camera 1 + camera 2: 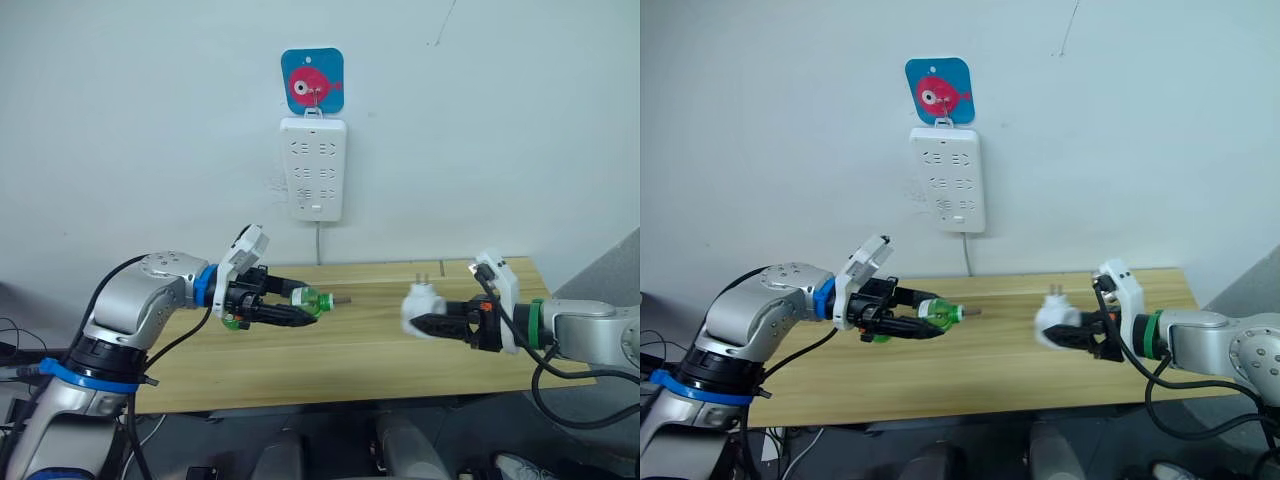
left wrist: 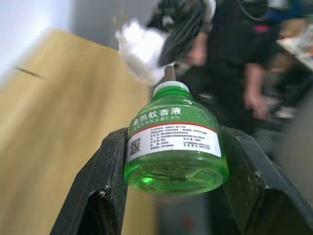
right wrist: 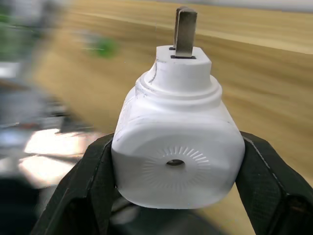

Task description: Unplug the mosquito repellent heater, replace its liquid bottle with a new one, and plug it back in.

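Above the wooden table (image 1: pixel 300 350), in the left eye view: left gripper (image 1: pixel 290 305) closed on a green liquid bottle (image 1: pixel 312 300), right gripper (image 1: pixel 440 322) closed on the white mosquito repellent heater (image 1: pixel 420 300). Both held in the air over the table, well apart, facing each other across the middle. Bottle lying on its side, long axis left to right, neck and dark wick pointing right toward the heater. Heater with its two prongs pointing up. On the far wall, between and above the two grippers, a white power strip (image 1: pixel 313 168) hanging under a blue card with a pink fish (image 1: pixel 312 80); nothing plugged in there.

In the right eye view: same layout, gap between the wick tip and the heater plain to see, both at nearly the same height. Probably a matter of closing this gap along the bottle's own axis, if the heater's bottle opening faces left; cannot tell this from the head views.

In the left wrist view: black fingers (image 2: pixel 110 181) pressing the bottle's sides near its base, label with Chinese text readable, white neck and wick aimed at the blurred white heater beyond. A person in dark clothes (image 2: pixel 244 54) standing behind.

In the right wrist view: fingers (image 3: pixel 93 181) clamping the heater's two sides, round vent disc with centre hole facing the camera, two metal prongs (image 3: pixel 185 32) in sight on top. No bottle seen in the heater; its opening not shown.
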`<state>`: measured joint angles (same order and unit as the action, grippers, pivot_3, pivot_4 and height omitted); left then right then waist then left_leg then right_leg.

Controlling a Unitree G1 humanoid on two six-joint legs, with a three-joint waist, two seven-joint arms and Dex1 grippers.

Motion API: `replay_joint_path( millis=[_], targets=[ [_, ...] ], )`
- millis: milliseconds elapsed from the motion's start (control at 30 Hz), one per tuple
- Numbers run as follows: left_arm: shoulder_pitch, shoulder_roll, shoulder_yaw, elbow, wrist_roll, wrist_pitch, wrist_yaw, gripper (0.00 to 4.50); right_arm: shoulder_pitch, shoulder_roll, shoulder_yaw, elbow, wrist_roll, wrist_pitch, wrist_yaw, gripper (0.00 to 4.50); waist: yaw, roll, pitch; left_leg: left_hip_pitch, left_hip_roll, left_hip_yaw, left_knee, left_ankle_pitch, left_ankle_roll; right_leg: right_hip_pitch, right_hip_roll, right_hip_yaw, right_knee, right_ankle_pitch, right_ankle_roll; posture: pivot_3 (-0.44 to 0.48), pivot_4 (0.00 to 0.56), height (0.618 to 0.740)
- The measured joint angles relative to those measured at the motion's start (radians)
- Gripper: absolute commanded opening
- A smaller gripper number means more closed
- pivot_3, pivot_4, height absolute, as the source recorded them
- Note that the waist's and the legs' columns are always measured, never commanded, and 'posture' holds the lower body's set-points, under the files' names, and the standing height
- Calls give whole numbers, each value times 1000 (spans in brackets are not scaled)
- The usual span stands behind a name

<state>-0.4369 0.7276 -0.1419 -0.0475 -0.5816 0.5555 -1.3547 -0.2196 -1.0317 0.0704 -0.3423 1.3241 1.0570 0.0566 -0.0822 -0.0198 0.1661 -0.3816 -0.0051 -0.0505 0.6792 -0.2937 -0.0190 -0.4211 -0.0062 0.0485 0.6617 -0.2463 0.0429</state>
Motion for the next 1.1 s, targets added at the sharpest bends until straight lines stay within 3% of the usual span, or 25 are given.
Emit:
replay_joint_path(
  millis=[167,567,767,800,900,1000,1100],
  targets=[
    [127,-32,-31,-95,102,-153,41,2275,-91,104,111,197,-313,65,-58,3025,-4,-1,14,0,1,1,-1,0,0,-1,-2,1,1,3,-5,-111,190,733],
    [211,-53,-57,-197,167,-237,99,2275,-327,308,151,671,-719,81,53,3025,3,3,27,-1,-1,-2,-1,0,0,-1,-1,-2,1,4,-6,-59,210,733],
    [223,-51,-65,-198,182,-262,100,2275,-393,364,123,793,-835,77,116,3025,3,3,28,0,-1,-2,-1,0,0,0,-1,-2,1,4,-6,-51,208,733],
    [225,-52,-65,-198,185,-263,101,2275,-397,371,111,804,-847,77,120,3742,3,3,28,0,-1,-2,-1,0,0,0,-1,-2,1,4,-6,-57,206,733],
    [231,-53,-66,-198,189,-269,102,2275,-399,396,85,841,-884,80,122,4500,2,4,28,0,-1,-2,-1,0,0,0,-1,-2,1,4,-6,-68,200,733],
    [232,-62,-67,-196,191,-283,104,2275,-390,407,25,809,-901,104,114,4500,2,5,29,-1,-1,-2,-1,0,0,-1,-1,-2,1,4,-6,-87,189,733],
    [234,-68,-68,-180,194,-304,105,2275,-339,394,-65,648,-903,156,105,4500,2,6,29,-1,-1,-3,-2,0,0,-1,-1,-3,1,4,-6,-102,183,733]
  ],
)
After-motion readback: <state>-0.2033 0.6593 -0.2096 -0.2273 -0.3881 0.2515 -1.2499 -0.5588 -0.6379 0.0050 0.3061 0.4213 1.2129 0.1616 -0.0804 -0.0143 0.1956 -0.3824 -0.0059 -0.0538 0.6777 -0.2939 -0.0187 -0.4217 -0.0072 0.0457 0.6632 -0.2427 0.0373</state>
